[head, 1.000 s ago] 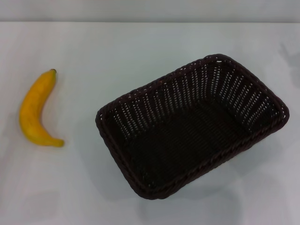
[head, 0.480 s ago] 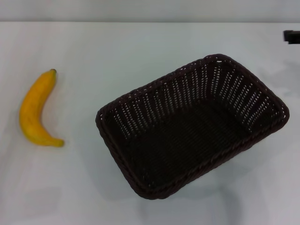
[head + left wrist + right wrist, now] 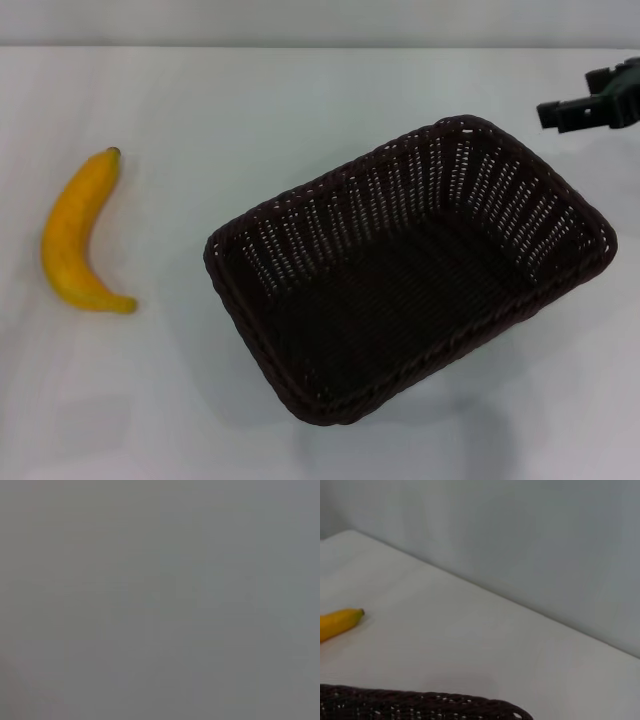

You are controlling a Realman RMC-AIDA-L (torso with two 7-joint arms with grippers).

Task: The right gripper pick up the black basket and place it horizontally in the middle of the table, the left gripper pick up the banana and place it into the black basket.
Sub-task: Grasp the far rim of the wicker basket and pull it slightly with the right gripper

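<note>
Diagonally lies the black basket [image 3: 410, 270] (banana [image 3: 78, 236] well outside).

**Right gripper at the far right edge; left arm out of sight**

In the head view, only the tip of the black, slim-fingered right gripper [image 3: 590, 103] showed, reaching in from the far right edge and held above the surface. Its fingers were parted. Neither the left arm nor its gripper appeared in any view; the left wrist view showed only uniform grey.
</note>
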